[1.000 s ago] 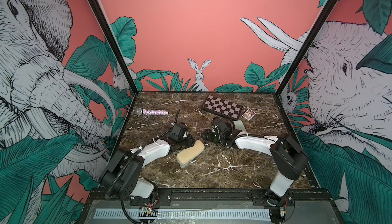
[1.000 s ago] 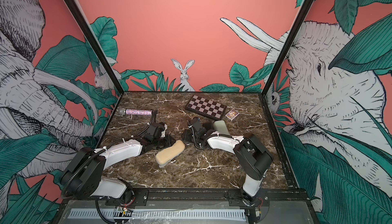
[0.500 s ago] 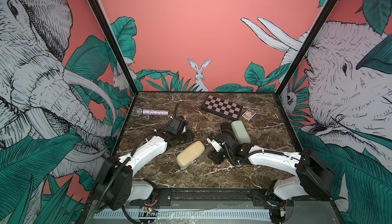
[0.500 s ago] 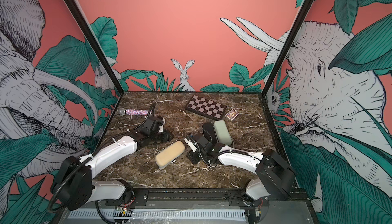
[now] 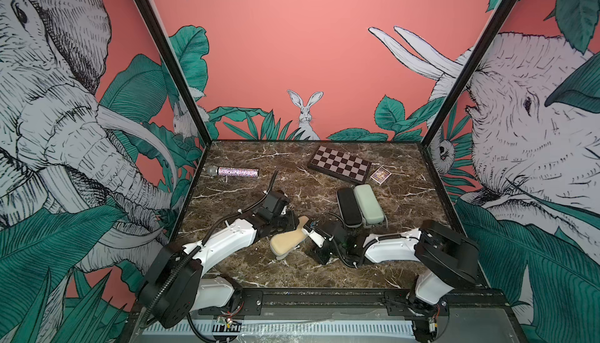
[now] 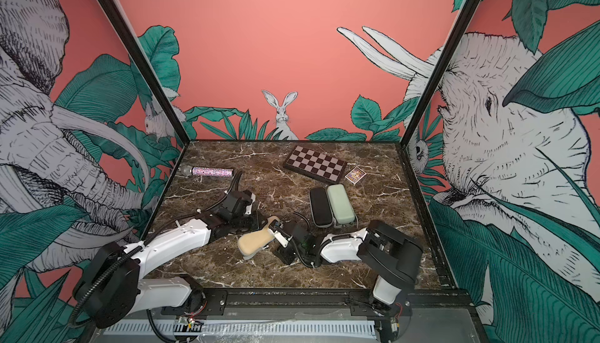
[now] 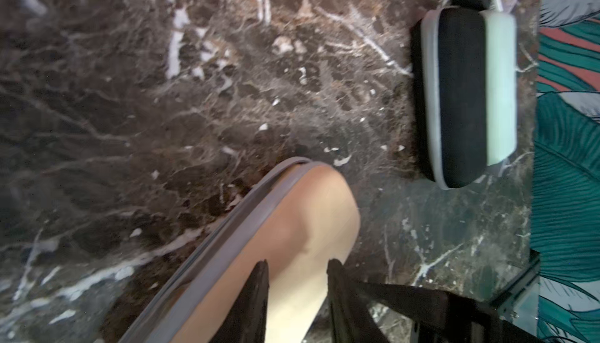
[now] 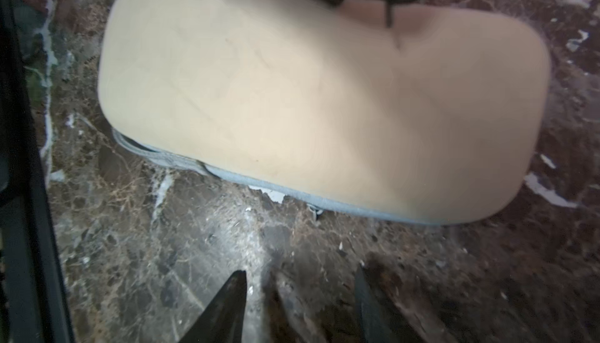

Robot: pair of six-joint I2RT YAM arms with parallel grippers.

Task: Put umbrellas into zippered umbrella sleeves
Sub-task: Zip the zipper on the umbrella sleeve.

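The beige sleeve (image 5: 287,240) lies near the table's front middle, with its grey zip band showing along one long edge (image 8: 292,192). My left gripper (image 5: 291,223) is part open above its far end; in the left wrist view the beige shell (image 7: 302,227) fills the gap between my left gripper's (image 7: 297,276) fingers. My right gripper (image 8: 298,292) stands open over bare marble beside the sleeve's long side, holding nothing. The black sleeve (image 5: 349,206) and the mint green sleeve (image 5: 368,203) lie zipped shut, side by side at mid-right. No umbrellas are in view.
A chequered chessboard box (image 5: 339,163) and a small card box (image 5: 380,174) lie at the back right. A glittery microphone (image 5: 233,171) lies at the back left. Painted walls close in three sides, and a black rail (image 5: 324,296) runs along the front.
The right arm drew back from the black and mint sleeves and came down beside the beige sleeve. The left gripper stayed near the beige sleeve's far end.
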